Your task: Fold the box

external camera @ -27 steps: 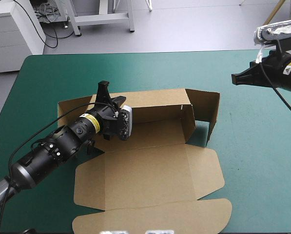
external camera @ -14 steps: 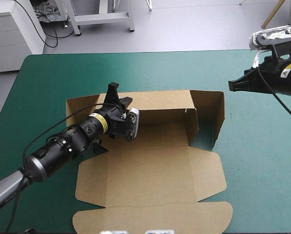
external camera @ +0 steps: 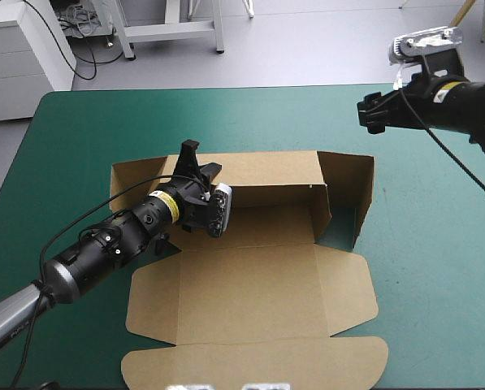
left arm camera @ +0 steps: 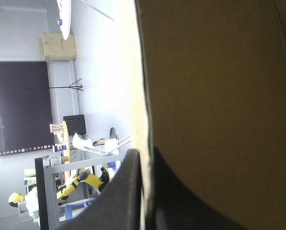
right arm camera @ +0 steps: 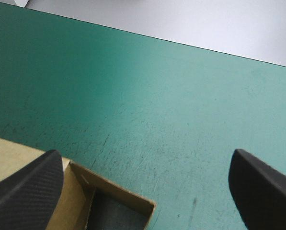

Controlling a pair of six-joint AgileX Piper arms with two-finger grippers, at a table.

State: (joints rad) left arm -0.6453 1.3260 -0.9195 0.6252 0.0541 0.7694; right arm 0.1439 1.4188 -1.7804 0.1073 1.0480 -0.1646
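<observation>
The brown box (external camera: pixel 250 284) lies mid-table with its long back wall (external camera: pixel 266 166) and right end wall (external camera: pixel 364 191) raised and its lid flat toward the front. My left gripper (external camera: pixel 192 158) is shut on the back wall's top edge near its left end. In the left wrist view the black fingertips (left arm camera: pixel 143 155) pinch the board (left arm camera: pixel 219 96). My right gripper (external camera: pixel 368 114) hangs open above the table, beyond the box's far right corner and apart from it. The right wrist view shows its fingers (right arm camera: pixel 32 177) wide apart over that corner (right arm camera: pixel 109 196).
The teal-green cover (external camera: pixel 429 268) stretches beyond the box to the right and toward the far edge (external camera: pixel 226 89). The left arm lies across the box's left side flap.
The right gripper has gone from shut to open and has moved left, toward the box's far right corner. Earlier, the left gripper shifted the box slightly to the right.
</observation>
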